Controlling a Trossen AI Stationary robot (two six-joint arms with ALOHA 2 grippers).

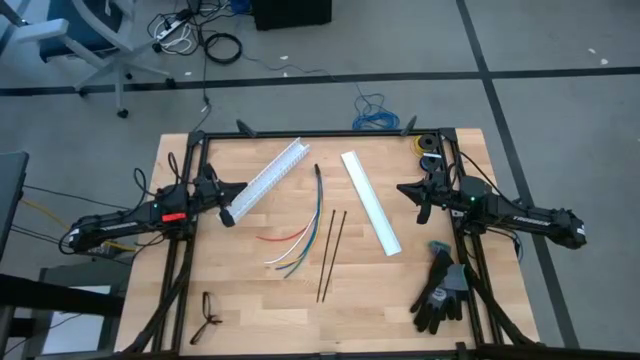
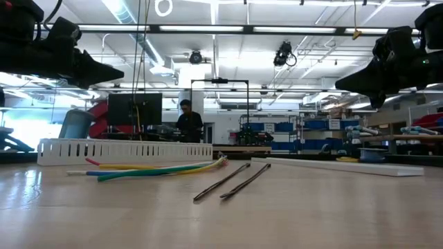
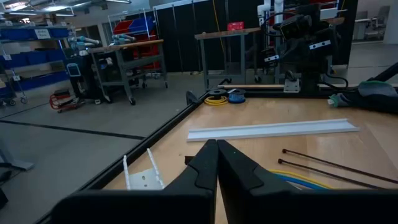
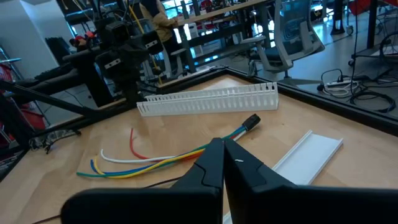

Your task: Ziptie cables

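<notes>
Two dark arms hung above the wooden table (image 1: 240,300), one at each side edge, and nothing lay in either one's grip. At the far left the left tool (image 1: 237,187) hovered over the table's left margin with its two fingers pressed together, holding nothing and touching nothing; its tip pointed inward toward the near end of the slotted white channel (image 1: 268,178). That channel, the only trough-like piece that could hold anything, lay on a slant in the back left part of the table and its slots showed nothing inside. Down at the front left corner lay one pair of dark-framed glasses (image 1: 207,318). In the middle of the table lay the cables (image 1: 300,240), one bundle: the dark sheath pointed toward the back edge, and the loose ends in red, white, yellow, green and blue fanned out toward the front left, flat on the wood and clear of both arms. Just right of them lay two thin black strips (image 1: 332,252), side by side and nearly parallel. Farther right lay one flat white cover strip (image 1: 371,202), also on a slant. At the right edge the right tool (image 1: 407,189) hovered with its fingers likewise closed tight on nothing, pointing inward toward that strip. In front of it, at the front right corner, lay dark work gloves (image 1: 442,292) in one heap.
</notes>
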